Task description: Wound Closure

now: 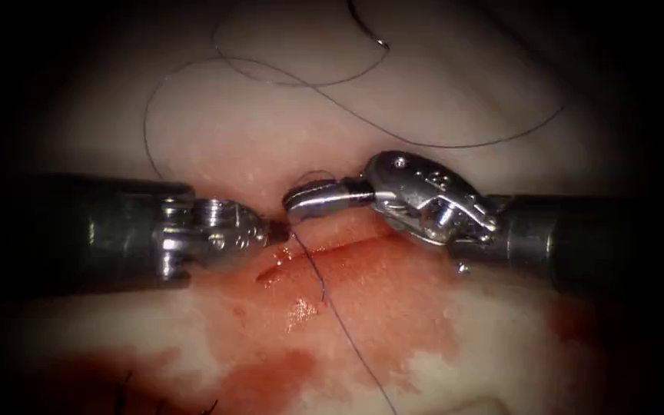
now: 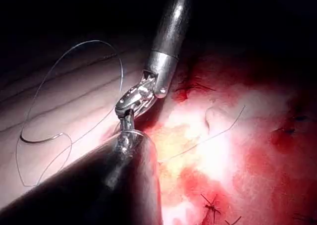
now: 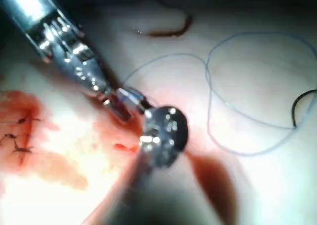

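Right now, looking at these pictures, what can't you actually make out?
- Needle: it lies loose on the tissue, away from both tools; the endoscope view's top edge cuts off its far end.
- What the left tool and right tool hold: their tips crowd together over the thread, too small to tell.
- Thread: its lower end runs off the endoscope view's bottom edge.

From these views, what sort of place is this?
Probably a bench suturing-practice setup: pale tissue with a red cut, dark thin thread, curved needle lying loose, two steel jawed tools.
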{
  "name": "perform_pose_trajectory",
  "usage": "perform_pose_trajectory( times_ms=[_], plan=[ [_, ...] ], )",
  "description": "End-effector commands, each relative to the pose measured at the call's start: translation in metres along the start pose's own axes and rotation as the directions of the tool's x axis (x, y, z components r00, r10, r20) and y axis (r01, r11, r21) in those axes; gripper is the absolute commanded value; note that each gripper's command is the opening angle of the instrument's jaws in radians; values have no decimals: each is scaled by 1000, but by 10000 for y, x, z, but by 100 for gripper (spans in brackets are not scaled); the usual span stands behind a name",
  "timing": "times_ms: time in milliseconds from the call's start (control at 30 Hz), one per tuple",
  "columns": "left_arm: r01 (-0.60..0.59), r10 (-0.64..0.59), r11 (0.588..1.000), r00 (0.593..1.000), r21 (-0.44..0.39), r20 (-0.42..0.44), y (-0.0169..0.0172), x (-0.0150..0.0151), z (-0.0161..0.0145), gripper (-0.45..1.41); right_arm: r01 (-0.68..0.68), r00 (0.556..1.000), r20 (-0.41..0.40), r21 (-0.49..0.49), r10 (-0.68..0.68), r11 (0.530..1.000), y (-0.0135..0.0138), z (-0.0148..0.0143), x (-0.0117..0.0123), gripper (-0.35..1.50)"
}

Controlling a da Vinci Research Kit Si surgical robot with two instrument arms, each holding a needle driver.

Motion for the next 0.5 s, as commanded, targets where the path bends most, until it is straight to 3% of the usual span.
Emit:
perform_pose_trajectory(
  times_ms=[33, 500],
  plan=[
    [-3, 3, 1000, 1000, 5, -8, -2, 5, 8, -45, 2, 1000, 2, 26, -2, 1000, 4, 3, -2, -35],
    [-36, 37, 999, 999, 31, -36, -14, 4, 40, -45, -25, 997, 77, 293, 2, 956, 4, 4, -1, -35]
  ],
)
